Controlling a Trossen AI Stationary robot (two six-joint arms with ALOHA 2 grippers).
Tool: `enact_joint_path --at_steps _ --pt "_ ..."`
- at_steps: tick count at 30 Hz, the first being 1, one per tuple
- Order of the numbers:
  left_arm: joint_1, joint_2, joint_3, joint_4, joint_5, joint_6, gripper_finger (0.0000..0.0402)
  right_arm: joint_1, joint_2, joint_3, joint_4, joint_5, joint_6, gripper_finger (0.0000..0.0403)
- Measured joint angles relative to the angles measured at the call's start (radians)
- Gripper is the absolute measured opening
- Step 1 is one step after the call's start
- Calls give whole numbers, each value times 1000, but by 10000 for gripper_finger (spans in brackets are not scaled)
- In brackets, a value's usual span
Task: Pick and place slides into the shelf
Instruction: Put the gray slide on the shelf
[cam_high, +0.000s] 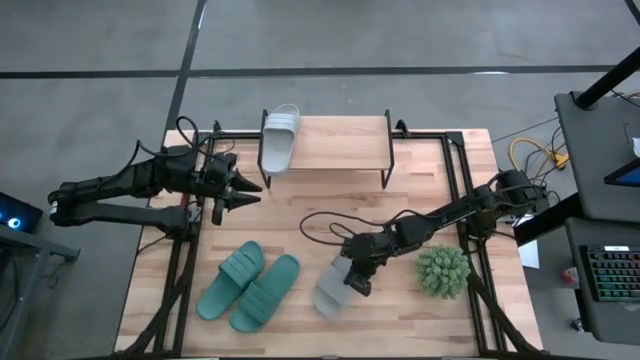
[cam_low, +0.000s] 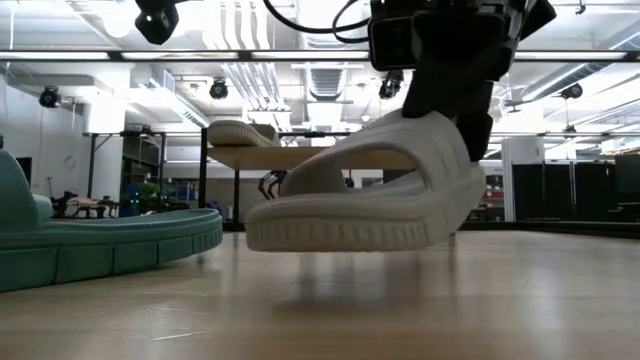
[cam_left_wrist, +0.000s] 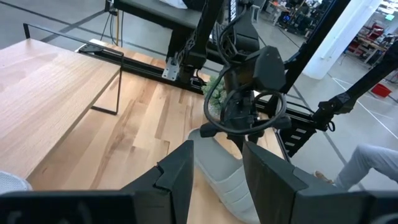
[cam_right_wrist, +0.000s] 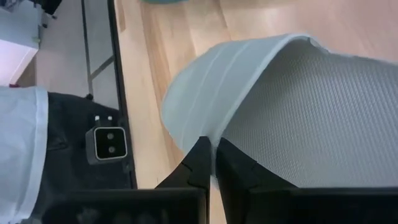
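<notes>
The right gripper (cam_high: 357, 278) is at the near middle of the wooden table (cam_high: 420, 180), its two dark fingers (cam_right_wrist: 205, 163) pinched together on the edge of the wide ribbed strap of a pale grey sandal (cam_high: 335, 285). Seen level with the tabletop, that sandal (cam_low: 370, 205) hangs just clear of the wood with a thin shadow beneath it, the gripper (cam_low: 455, 105) coming down onto its strap from above. Just to the right of the held sandal sits a spiky green plant ball (cam_high: 443, 271). To its left, a small gap away, the two teal sandals (cam_high: 249, 285) lie side by side on the table, angled the same way, untouched. At the far edge of the table stands the low shelf (cam_high: 345, 150), a light wooden top on thin black legs. The second pale sandal (cam_high: 280, 137) rests on the shelf's left end, part of it reaching past the far edge. The left gripper (cam_high: 250, 190) hovers over the left side of the table, just beside the shelf's left end, pointing towards the middle; its fingers (cam_left_wrist: 180, 174) stand partly apart with nothing between them. Beyond the near table edge, a pale sleeve (cam_right_wrist: 22, 149) of a person shows in the right wrist view.
</notes>
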Motion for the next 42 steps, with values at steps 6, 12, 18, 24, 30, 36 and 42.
enact_joint_path --at_steps 6,12,18,24,30,36,42 --pt "0 -1 0 0 0 0 123 0 -2 11 1 99 -5 9" --pt "0 -2 0 0 0 0 123 0 -5 26 2 210 -4 9" --pt "0 -2 0 0 0 0 123 0 -7 54 2 265 -1 9" --pt "0 -2 0 -6 0 4 123 0 -7 90 0 351 0 9" --pt "0 -2 0 -50 0 22 123 0 -7 150 -12 470 -7 9" --pt "0 -2 0 -60 0 22 123 0 -8 246 -95 585 -59 8" --pt "0 -2 0 -58 0 22 123 0 -8 368 -231 708 -126 8"
